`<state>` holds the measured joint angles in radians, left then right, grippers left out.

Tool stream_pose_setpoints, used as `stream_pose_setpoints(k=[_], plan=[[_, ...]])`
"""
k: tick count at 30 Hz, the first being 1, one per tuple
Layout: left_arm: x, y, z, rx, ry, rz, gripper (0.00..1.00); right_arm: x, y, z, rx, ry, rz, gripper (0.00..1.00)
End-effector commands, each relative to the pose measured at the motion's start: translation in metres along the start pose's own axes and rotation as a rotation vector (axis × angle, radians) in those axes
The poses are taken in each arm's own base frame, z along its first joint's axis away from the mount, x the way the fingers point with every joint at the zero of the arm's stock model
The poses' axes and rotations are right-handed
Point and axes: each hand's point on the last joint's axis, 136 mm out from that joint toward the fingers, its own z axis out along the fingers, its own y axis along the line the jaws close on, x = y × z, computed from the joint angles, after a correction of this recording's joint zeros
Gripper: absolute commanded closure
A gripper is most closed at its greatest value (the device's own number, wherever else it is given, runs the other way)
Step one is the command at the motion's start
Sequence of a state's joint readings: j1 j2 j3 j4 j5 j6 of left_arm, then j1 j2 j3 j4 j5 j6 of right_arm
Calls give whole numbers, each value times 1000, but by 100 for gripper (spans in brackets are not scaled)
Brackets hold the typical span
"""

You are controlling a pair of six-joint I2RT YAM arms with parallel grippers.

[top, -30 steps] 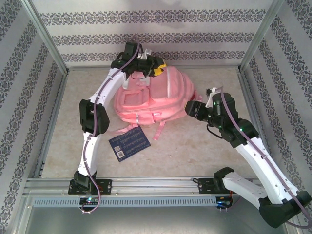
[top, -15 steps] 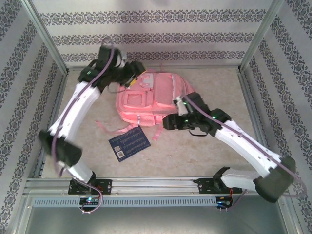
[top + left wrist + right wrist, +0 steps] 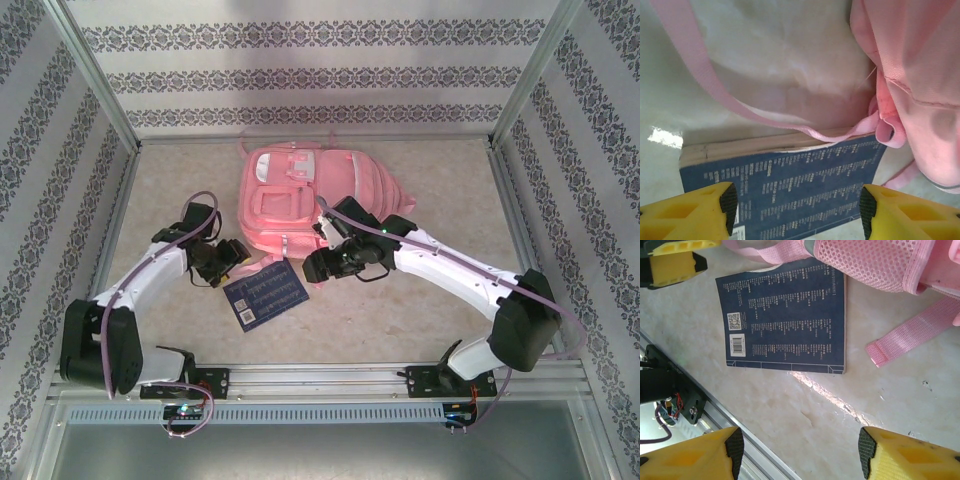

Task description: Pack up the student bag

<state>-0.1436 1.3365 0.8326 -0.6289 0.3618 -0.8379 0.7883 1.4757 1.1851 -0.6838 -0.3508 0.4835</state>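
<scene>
The pink student bag lies flat in the middle of the table, pockets up, with its straps trailing toward me. Just in front of it a dark blue book lies flat, back cover up. My left gripper is at the book's left far corner, open. In the left wrist view the book shows between the yellow fingers. My right gripper hovers open by the bag's near edge, right of the book, over bare table with nothing between its fingers.
An aluminium rail runs along the near table edge, close to the book. Patterned walls and metal frame posts close in the back and sides. A loose strap end lies right of the book.
My left arm swung from the bag's far end down to the book and its gripper opened. My right arm moved left and nearer, to the bag's near edge.
</scene>
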Motion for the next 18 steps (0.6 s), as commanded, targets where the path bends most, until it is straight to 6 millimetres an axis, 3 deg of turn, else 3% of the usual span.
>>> stream_pose_setpoints(k=[1,5,13,18], plan=[[-16,-4,8,1,-42,144,35,13,0,-8,-1,10,16,36],[-21,7,19,-62,-40,208,34,22,-5,-9,-2,2,46,36],[-17,9,46,-47,25,238,34,42,-18,-3,1,9,105,36],[4,6,50,15,102,253,35,52,-27,2,15,14,127,35]])
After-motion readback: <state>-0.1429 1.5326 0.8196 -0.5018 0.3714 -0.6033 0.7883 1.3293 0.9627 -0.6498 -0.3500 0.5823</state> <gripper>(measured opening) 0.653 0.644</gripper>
